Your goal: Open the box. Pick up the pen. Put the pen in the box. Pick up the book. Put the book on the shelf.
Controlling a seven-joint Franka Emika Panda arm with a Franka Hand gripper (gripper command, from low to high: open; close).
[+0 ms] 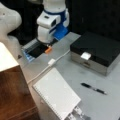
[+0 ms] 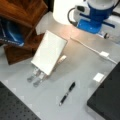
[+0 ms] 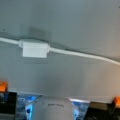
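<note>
Your box (image 1: 96,51) sits shut, pen (image 1: 94,88) untouched mid-worktop; the hand is visible, and it is wide open.

White-and-blue arm (image 1: 51,21) folded low at a front view's top, gripper wide open

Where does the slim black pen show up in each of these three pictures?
In a front view: the slim black pen lies at lower right on the grey tabletop, below the closed black-lidded box.
In a front view: the pen lies at bottom centre.
Wrist view: not in it.
Shared landmark: the white cable.
</note>
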